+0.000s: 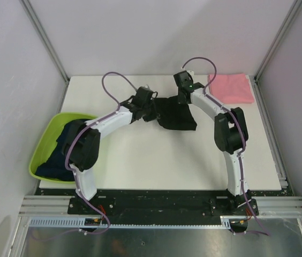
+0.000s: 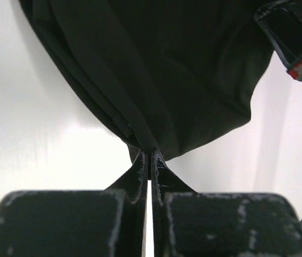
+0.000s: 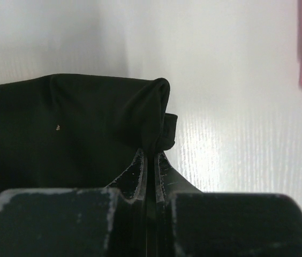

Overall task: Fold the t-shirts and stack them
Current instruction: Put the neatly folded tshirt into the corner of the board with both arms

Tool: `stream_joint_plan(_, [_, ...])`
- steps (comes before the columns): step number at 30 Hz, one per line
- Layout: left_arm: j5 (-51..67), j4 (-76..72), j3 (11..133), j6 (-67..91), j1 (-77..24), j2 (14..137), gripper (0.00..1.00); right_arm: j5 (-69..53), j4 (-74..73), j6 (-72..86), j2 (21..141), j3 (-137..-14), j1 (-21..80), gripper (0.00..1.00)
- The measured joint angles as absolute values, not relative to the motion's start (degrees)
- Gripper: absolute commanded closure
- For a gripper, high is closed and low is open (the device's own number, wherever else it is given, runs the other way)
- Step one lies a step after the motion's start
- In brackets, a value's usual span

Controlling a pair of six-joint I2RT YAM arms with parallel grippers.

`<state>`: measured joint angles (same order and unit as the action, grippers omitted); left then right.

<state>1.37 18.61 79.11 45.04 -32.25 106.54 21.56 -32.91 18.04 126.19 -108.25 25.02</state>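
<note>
Two grippers pinch the black shirt held between them: left gripper on one edge, right gripper on the other. I think I'm mid-fold. Next I lay it flat, then stack it on the pink shirt just beside my right gripper.

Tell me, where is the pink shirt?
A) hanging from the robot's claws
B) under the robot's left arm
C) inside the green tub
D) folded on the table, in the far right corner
D: the pink t-shirt lies folded flat on the table at its far right corner, while the left gripper and right gripper pinch the black t-shirt instead.
</note>
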Motion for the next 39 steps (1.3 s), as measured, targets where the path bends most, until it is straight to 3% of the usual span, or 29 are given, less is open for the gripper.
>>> stream_joint_plan(14, [-0.2, 18.5, 95.1, 46.2, -36.9, 118.2, 1.0, 21.8, -30.8, 15.7, 125.8, -109.0, 18.1, 1.0])
stream_joint_plan(39, [-2.0, 15.9, 138.2, 48.1, -42.0, 146.8, 1.0, 21.8, -24.4, 15.4, 128.0, -122.4, 2.7, 1.0])
